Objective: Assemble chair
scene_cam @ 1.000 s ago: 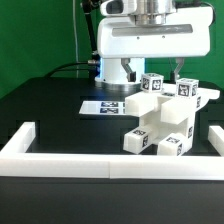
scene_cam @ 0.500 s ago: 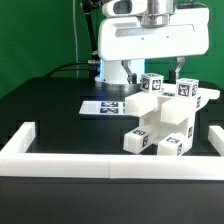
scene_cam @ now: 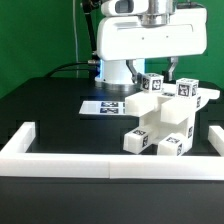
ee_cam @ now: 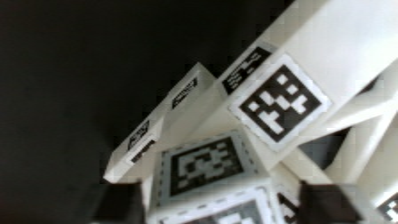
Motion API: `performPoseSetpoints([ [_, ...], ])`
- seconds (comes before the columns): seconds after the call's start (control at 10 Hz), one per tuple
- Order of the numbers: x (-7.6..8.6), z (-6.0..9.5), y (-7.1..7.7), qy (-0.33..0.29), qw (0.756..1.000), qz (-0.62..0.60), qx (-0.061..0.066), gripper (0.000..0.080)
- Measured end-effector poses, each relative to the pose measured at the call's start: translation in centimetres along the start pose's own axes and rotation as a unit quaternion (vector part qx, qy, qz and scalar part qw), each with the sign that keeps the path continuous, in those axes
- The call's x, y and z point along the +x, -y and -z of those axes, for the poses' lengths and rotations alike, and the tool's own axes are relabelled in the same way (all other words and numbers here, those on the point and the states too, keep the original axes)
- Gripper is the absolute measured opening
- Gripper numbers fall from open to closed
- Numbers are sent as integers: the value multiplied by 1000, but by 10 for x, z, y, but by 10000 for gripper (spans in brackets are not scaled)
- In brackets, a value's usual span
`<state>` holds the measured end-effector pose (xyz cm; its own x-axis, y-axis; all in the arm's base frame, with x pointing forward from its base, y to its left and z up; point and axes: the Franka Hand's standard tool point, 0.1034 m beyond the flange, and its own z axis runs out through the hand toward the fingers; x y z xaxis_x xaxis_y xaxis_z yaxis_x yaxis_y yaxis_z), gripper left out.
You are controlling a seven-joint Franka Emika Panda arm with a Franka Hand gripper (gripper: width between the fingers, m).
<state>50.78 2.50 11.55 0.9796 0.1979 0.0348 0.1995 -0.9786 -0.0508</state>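
The partly built white chair (scene_cam: 165, 115) stands on the black table at the exterior view's right, with black-and-white tags on its blocks. My gripper (scene_cam: 163, 72) hangs straight over its top, fingers down around a tagged upright piece (scene_cam: 153, 84). In the wrist view that tagged white piece (ee_cam: 210, 165) fills the space between my dark fingers (ee_cam: 121, 200), which are closing in on its two sides; my gripper (ee_cam: 228, 200) is not yet shut on it. The rest of the chair (ee_cam: 285, 95) stretches away below.
The marker board (scene_cam: 105, 105) lies flat behind the chair, towards the exterior view's left. A low white border wall (scene_cam: 60, 160) runs along the front and sides of the table. The robot's white body (scene_cam: 140, 40) looms behind.
The fingers have begun closing inward toward the tagged piece at the chair's top. The arm and the chair have stayed in place.
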Motion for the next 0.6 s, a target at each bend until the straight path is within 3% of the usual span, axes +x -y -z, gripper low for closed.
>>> performPoseSetpoints([
  [0.4,0,0,0,0,987,-158,2,286],
  [0.6,1,0,1,-1,960,-282,4,286],
])
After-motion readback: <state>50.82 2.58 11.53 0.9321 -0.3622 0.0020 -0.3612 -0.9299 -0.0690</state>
